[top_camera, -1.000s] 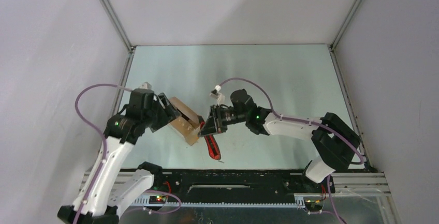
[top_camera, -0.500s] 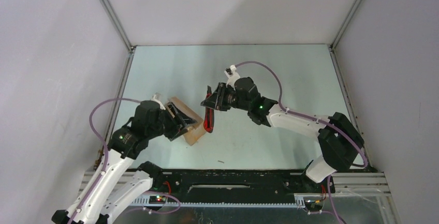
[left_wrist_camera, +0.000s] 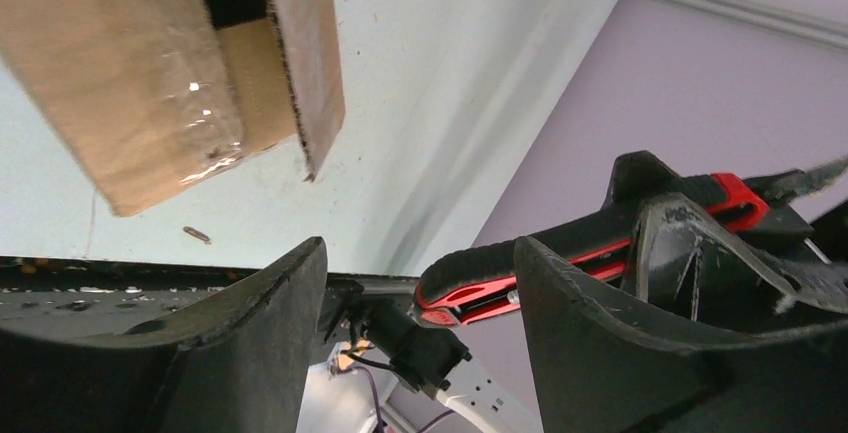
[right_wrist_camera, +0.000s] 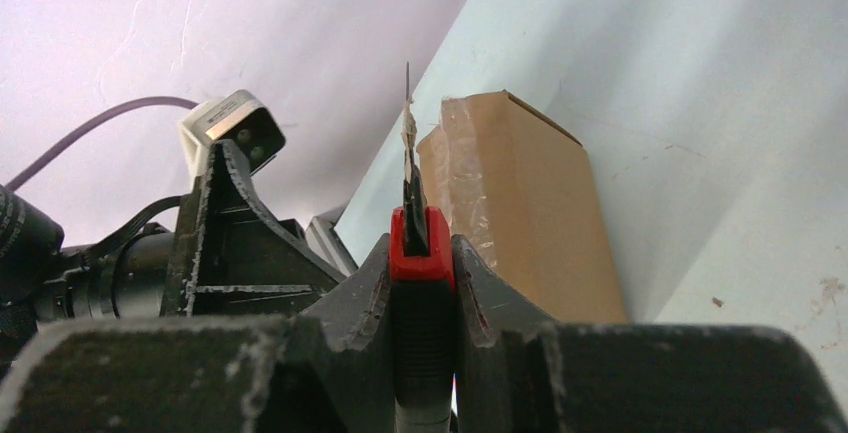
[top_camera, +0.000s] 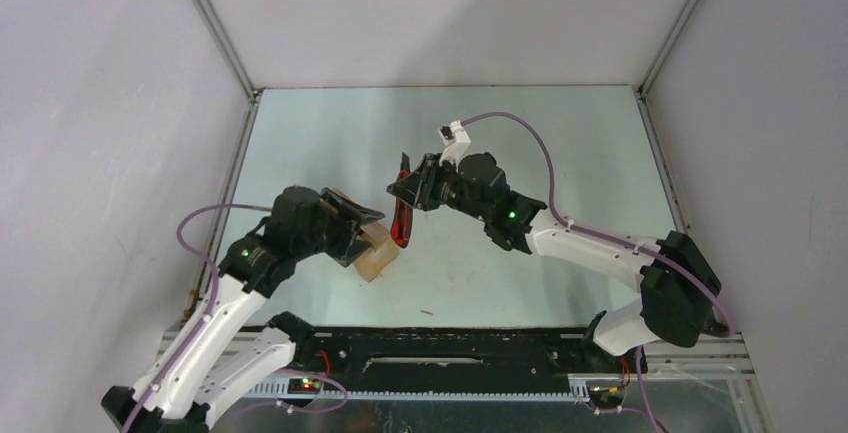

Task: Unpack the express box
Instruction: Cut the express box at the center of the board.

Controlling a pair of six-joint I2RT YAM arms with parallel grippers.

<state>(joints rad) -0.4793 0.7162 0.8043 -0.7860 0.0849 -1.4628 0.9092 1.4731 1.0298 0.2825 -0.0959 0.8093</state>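
Left wrist view: express box (left_wrist_camera: 130,73) just beyond left gripper (left_wrist_camera: 418,253), apart.

The express box (left_wrist_camera: 130,83) was matt brown cardboard, rough and fibrous along its cut flap edges, with glossy, wrinkled clear tape over one face. Beside the box, the utility knife (right_wrist_camera: 420,243) showed smooth red plastic, a black rubbery-looking grip and a thin metal blade. My left fingers (left_wrist_camera: 250,343) were matt black plastic, faintly grainy. Under the box, the table (top_camera: 560,143) was smooth, pale and lightly scuffed.
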